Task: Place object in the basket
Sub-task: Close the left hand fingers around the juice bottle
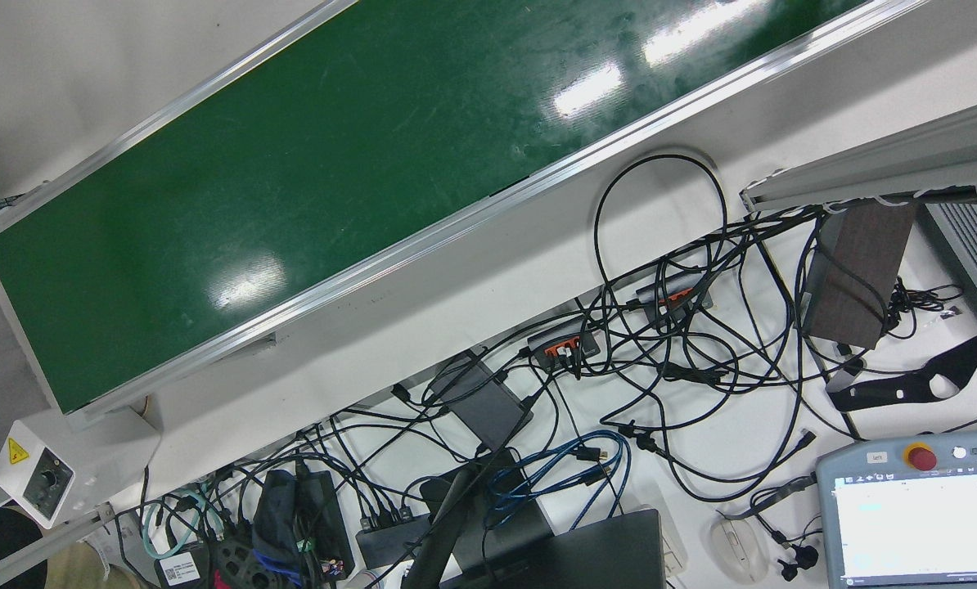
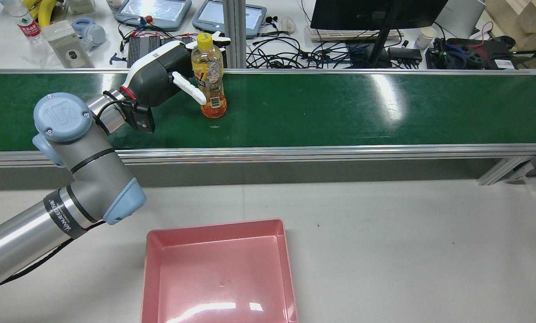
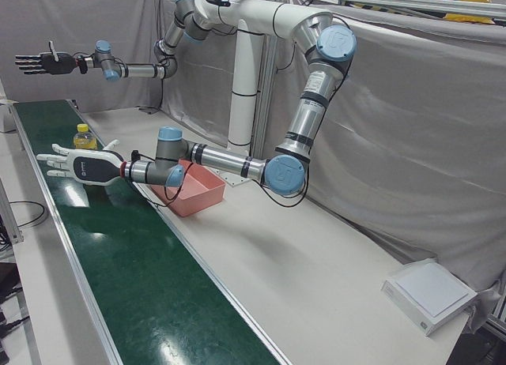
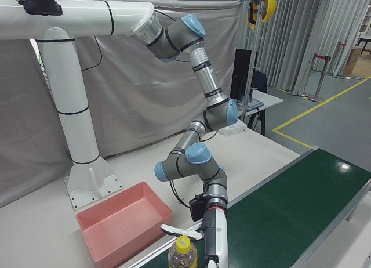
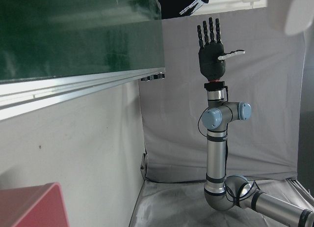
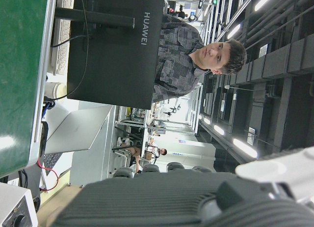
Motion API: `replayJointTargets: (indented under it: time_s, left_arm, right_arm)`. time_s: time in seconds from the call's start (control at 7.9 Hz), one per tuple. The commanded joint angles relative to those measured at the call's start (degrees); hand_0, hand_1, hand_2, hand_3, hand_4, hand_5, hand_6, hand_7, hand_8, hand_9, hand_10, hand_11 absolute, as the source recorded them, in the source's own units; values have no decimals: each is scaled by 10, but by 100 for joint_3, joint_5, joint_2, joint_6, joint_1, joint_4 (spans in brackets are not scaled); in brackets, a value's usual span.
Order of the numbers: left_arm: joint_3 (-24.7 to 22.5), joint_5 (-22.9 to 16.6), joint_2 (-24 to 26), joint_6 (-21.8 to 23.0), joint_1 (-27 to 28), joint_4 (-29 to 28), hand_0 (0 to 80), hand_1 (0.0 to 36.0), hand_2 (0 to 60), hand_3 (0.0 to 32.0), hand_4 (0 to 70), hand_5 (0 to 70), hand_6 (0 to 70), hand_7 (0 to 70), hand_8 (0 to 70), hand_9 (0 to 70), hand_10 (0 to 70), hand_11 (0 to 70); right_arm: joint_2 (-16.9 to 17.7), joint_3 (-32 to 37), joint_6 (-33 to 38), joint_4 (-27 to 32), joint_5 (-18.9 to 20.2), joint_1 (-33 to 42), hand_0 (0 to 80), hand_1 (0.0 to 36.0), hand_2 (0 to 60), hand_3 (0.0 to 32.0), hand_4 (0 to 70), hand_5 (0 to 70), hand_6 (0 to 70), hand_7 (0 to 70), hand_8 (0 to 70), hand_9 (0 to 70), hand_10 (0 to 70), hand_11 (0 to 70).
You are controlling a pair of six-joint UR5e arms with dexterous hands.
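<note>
A clear bottle with a yellow cap and orange drink stands upright on the green conveyor belt. My left hand is open right beside it, on its left in the rear view. The thumb reaches across the bottle's front and the other fingers stretch behind it. The left-front view shows this hand flat with fingers spread, the bottle just past it. The pink basket sits empty on the white table near the arm. My right hand is raised far off, open and empty.
Beyond the belt's far rail lie cables, teach pendants, a monitor and water bottles. A person sits behind the monitor in the right hand view. A white box rests at the table's far end.
</note>
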State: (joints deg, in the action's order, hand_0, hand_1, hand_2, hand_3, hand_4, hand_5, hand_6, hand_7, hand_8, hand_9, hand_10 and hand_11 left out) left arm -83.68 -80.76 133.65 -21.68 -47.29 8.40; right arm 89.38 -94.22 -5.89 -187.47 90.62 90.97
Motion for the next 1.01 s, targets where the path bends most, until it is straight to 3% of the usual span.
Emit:
replayJointTargets:
  time_s: [0.0,0.25,0.38,0.51,0.63,0.76,0.89]
  left_arm:
    - [0,-10,55,6,1,4,694,47,0,0,165,243,28,29,101,145,44,80]
    - [0,-19,134,6,1,100,740,68,0,0,203,404,58,55,128,191,120,191]
    - [0,-28,187,6,1,214,764,90,0,0,263,529,103,137,191,283,217,333]
    - [0,-19,239,6,1,398,793,108,0,0,357,628,171,251,305,439,346,504]
    - [0,-10,327,-3,-8,660,800,187,0,0,564,700,322,404,458,622,506,700]
    - [-8,-1,371,-3,-26,811,800,275,324,0,700,700,529,594,633,700,660,700]
    - [-8,7,459,-12,-43,1004,800,330,600,0,700,700,676,700,700,700,700,700]
  right_arm:
    - [0,0,0,0,0,0,0,0,0,0,0,0,0,0,0,0,0,0]
    - [0,-9,0,0,0,0,0,0,0,0,0,0,0,0,0,0,0,0]
    - [0,-9,0,0,0,0,0,0,0,0,0,0,0,0,0,0,0,0]
    - [0,-9,0,0,0,0,0,0,0,0,0,0,0,0,0,0,0,0]
    - [0,-9,0,0,0,0,0,0,0,0,0,0,0,0,0,0,0,0]
    - [0,-9,0,0,0,0,0,0,0,0,0,0,0,0,0,0,0,0]
    - [0,-9,0,0,0,0,0,0,0,0,0,0,0,0,0,0,0,0]
